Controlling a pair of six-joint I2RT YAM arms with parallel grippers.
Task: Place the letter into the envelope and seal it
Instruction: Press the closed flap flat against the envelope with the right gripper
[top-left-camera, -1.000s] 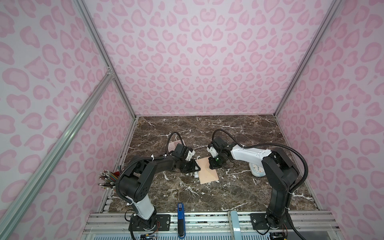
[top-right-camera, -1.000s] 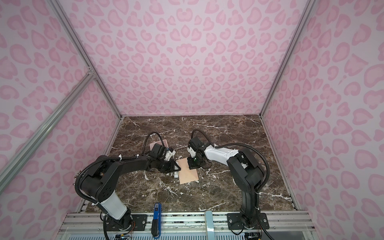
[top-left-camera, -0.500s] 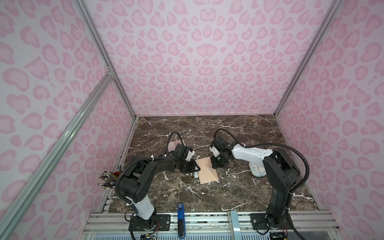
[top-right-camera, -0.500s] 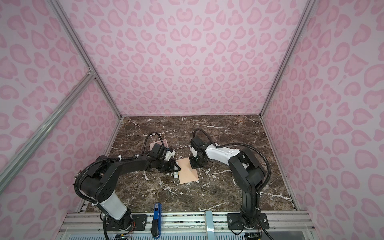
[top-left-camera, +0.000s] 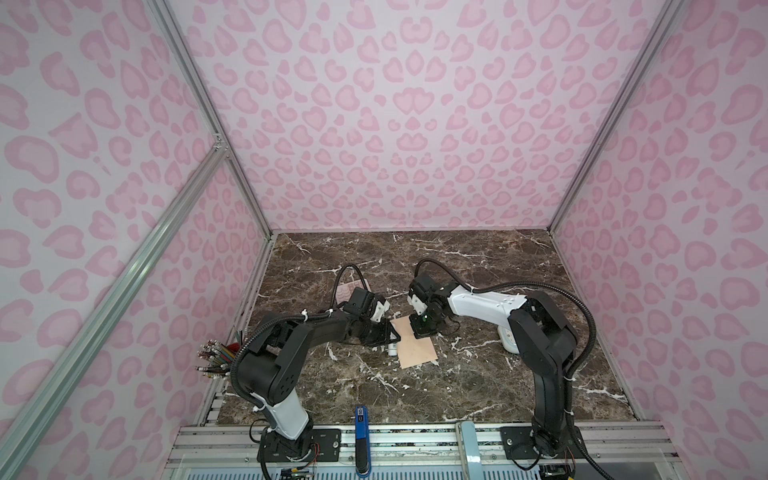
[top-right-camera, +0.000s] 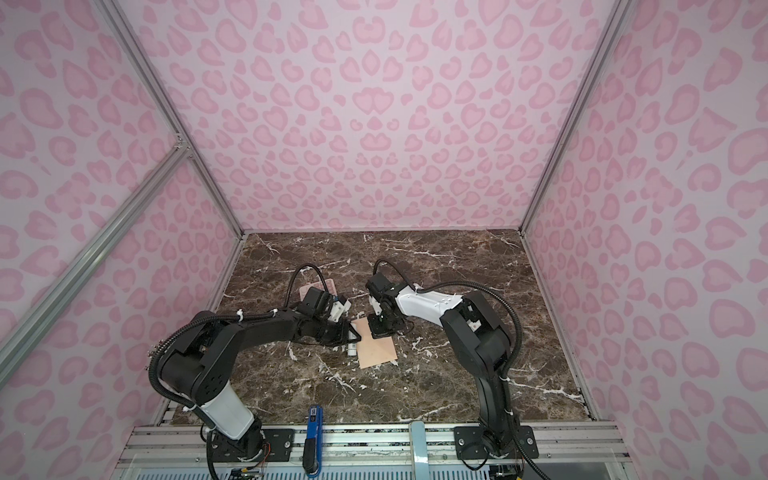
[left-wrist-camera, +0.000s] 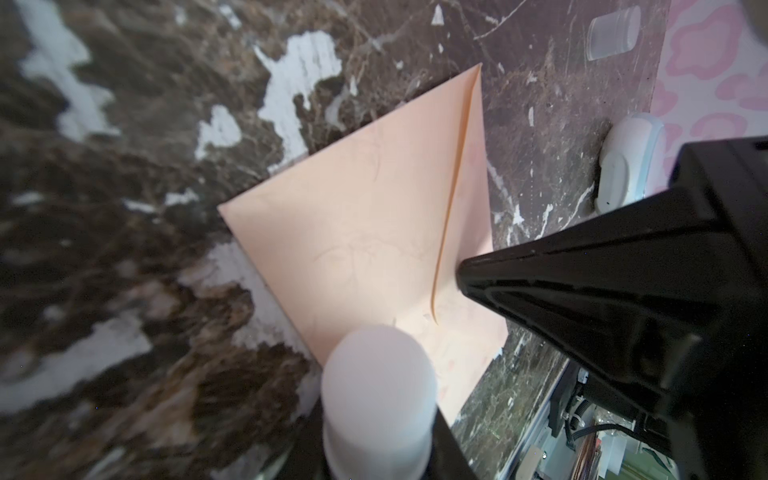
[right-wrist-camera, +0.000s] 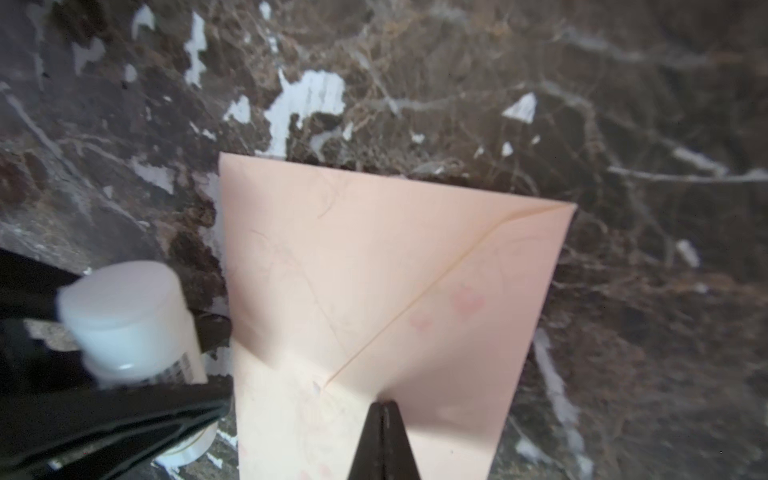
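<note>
Two grippers work one envelope (top-left-camera: 415, 347) mid marble table (top-left-camera: 498, 266) | right gripper (top-left-camera: 422, 330), jaws together, presses the flap at the envelope's 12 o'clock end, likely bonding the seal | left gripper (top-left-camera: 388, 336) clamped on glue stick (top-left-camera: 392, 350), just beside the 9 o'clock edge | letter unseen, presumably inside | versus a second ago: right gripper has crept slightly toward 9 o'clock, envelope unmoved

The envelope (right-wrist-camera: 374, 270) was matt peach paper, the tabletop (right-wrist-camera: 623, 104) polished-looking brown marble, the white tube (right-wrist-camera: 124, 316) smooth, slightly glossy plastic.
</note>
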